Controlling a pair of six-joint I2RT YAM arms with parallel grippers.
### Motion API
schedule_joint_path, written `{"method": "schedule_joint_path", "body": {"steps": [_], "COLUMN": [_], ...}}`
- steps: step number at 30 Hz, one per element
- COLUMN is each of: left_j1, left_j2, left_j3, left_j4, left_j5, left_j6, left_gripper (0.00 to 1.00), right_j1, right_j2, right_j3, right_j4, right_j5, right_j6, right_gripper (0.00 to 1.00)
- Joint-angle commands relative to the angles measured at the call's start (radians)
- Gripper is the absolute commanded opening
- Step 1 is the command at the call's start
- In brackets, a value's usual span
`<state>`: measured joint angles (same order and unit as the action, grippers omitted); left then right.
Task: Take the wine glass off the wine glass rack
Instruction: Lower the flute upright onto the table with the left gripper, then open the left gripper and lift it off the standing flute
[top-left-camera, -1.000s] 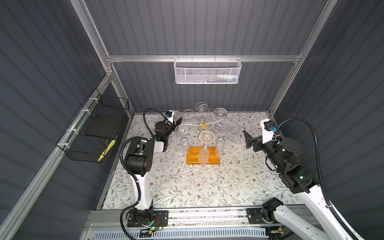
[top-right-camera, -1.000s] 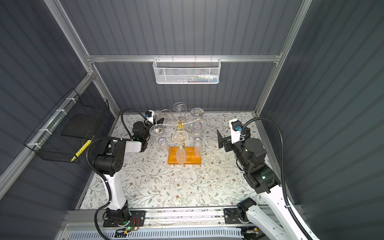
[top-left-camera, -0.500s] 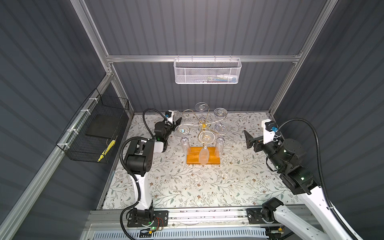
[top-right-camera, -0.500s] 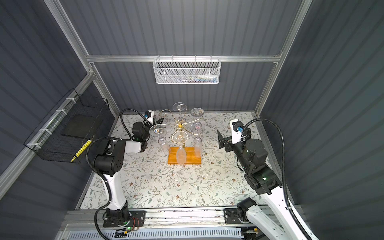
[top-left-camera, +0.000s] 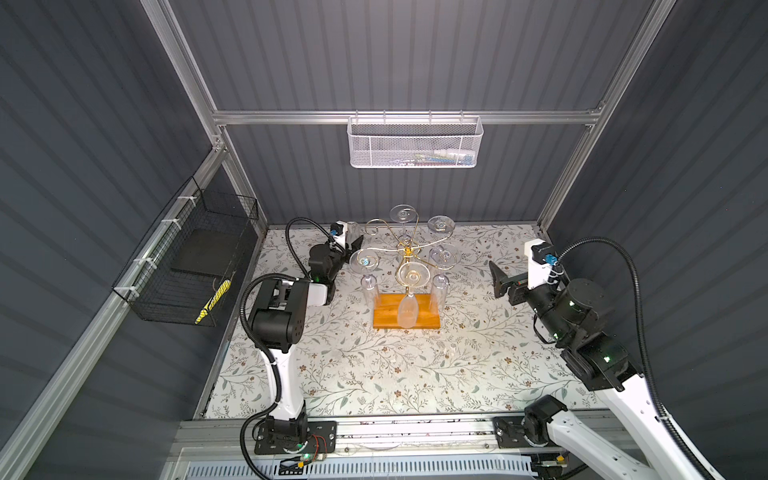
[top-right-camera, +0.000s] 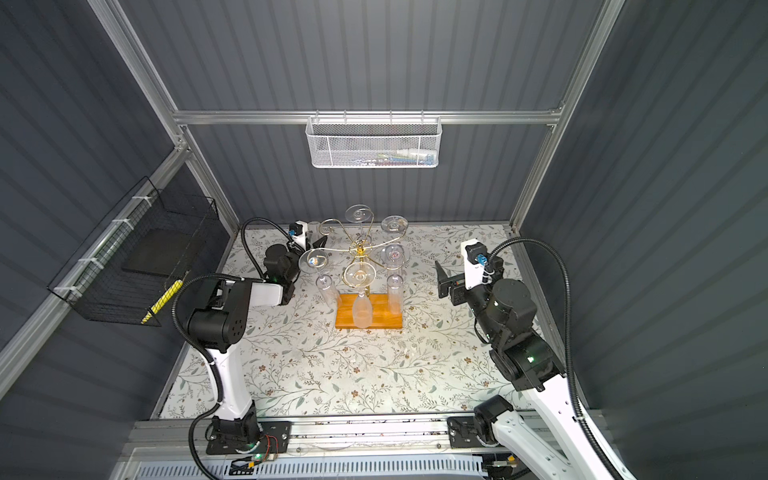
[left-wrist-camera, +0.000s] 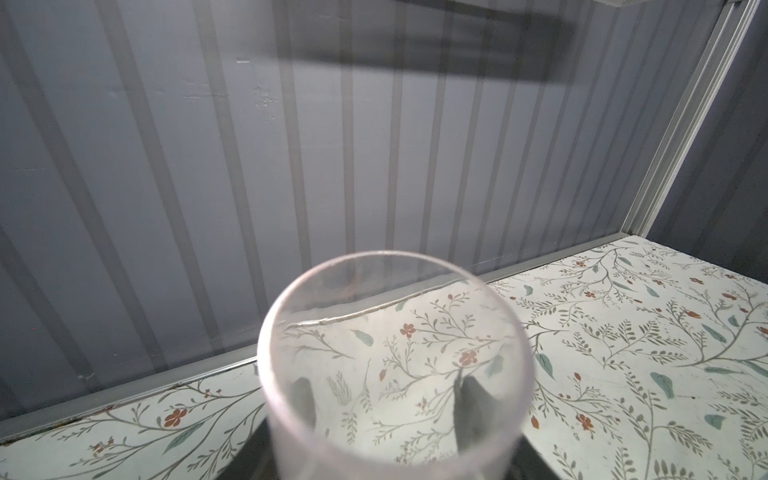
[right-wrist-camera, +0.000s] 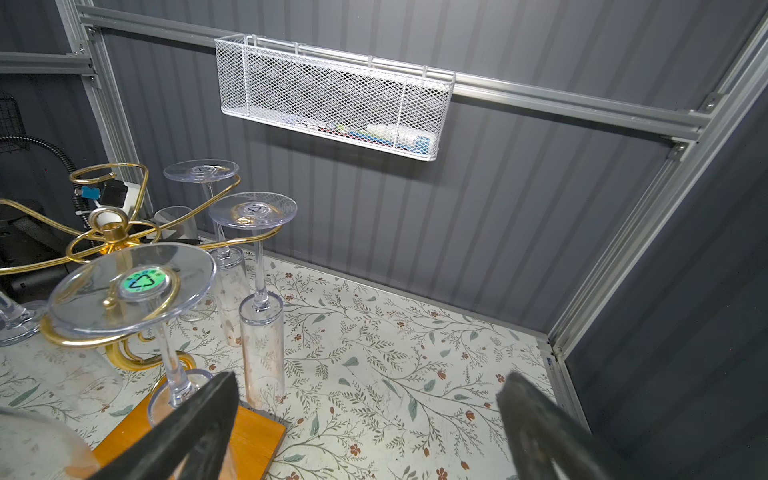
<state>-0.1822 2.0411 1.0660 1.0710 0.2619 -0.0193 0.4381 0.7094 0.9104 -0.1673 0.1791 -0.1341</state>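
One wine glass (left-wrist-camera: 395, 332) gripped inside left end effector (left-wrist-camera: 386, 397), right end effector (right-wrist-camera: 370, 386) released

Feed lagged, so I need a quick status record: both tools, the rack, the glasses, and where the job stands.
left tool: closed on a wine glass, near the back left corner of the table
right tool: open, empty, to the right of the rack
glasses: five hang upside down on the rack
free arm: back left one, beside the held glass
job: held glass looks clear of the rack
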Motion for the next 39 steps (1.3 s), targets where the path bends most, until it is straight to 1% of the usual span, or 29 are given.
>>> {"method": "schedule_joint_path", "body": {"steps": [1, 7, 16, 17, 18, 29, 33, 39], "left_j1": [-0.005, -0.004, -0.005, -0.005, -0.005, -0.003, -0.004, -0.003], "left_j2": [0.024, 0.021, -0.009, -0.018, -0.024, -0.132, -0.197, -0.286], "left_j3": [-0.009, -0.009, -0.030, -0.034, -0.041, -0.119, -0.148, -0.174], "left_j4": [0.041, 0.033, 0.009, 0.002, 0.001, -0.011, -0.052, -0.133], "left_j5": [-0.012, -0.010, -0.036, -0.044, -0.051, -0.101, -0.126, -0.116], "left_j6": [0.006, 0.006, 0.019, 0.019, 0.020, 0.014, 0.018, 0.014], "left_gripper": [0.60, 0.72, 0.89, 0.92, 1.00, 1.00, 1.00, 1.00], "right_j1": [-0.006, -0.006, -0.007, -0.007, -0.007, -0.007, -0.007, -0.007], "right_j2": [-0.011, -0.017, -0.030, -0.032, -0.035, -0.052, -0.063, -0.068], "right_j3": [-0.004, -0.003, -0.004, -0.006, -0.007, -0.001, 0.001, 0.024], "right_j4": [-0.005, -0.007, -0.016, -0.017, -0.018, -0.026, -0.032, -0.053], "right_j5": [-0.005, -0.004, -0.006, -0.006, -0.006, -0.006, -0.006, -0.009], "right_j6": [0.011, 0.011, 0.012, 0.012, 0.013, 0.011, 0.015, 0.030], "right_gripper": [0.99, 0.99, 0.99, 0.99, 0.99, 0.99, 0.99, 0.99]}}
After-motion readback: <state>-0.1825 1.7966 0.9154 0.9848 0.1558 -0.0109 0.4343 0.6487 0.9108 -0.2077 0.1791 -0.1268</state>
